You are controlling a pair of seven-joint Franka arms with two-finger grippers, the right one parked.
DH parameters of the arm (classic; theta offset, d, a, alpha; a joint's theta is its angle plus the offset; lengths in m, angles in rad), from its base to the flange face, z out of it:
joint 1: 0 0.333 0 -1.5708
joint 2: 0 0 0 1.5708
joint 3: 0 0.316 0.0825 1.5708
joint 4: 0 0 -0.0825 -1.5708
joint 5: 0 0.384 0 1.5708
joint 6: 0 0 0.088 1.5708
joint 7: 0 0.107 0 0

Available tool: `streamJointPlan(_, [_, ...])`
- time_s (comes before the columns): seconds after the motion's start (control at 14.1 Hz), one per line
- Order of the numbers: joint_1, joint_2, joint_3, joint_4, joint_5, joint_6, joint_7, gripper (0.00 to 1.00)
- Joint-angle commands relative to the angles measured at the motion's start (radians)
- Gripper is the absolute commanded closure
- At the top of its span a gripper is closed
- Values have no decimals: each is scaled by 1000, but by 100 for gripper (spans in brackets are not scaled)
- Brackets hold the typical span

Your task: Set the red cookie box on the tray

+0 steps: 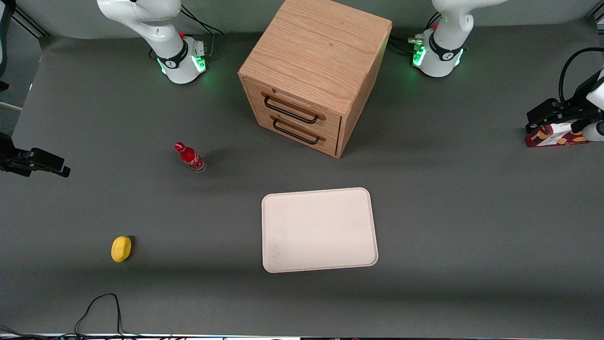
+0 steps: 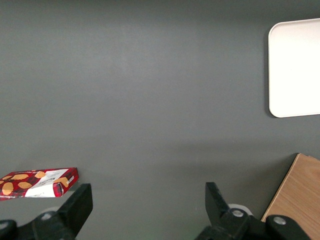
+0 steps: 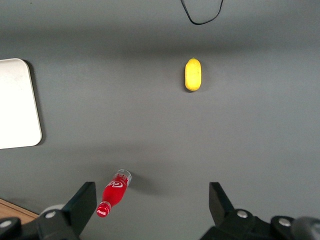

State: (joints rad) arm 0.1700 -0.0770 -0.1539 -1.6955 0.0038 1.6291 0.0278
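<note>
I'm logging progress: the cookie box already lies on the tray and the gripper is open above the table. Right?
Not quite. The front view shows the tray bare; the red cookie box lies on the table toward the working arm's end, well apart from it. The gripper is indeed open above the table, well above the box, holding nothing.

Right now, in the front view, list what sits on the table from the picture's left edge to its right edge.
Yellow lemon-shaped object → small red bottle → cream rectangular tray → flat red cookie box, with the open left gripper above it.
</note>
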Motion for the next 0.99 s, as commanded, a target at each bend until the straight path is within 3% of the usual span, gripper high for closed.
streamJointPlan(0.0, [-1,-6,-1,0,-1,15,-16,0])
streamJointPlan(0.35, [-1,-4,40,-18,24,-20,87,0])
streamJointPlan(0.57, [-1,-3,166,-78,65,46,523,0])
streamJointPlan(0.92, [26,-10,352,-203,82,221,1074,1])
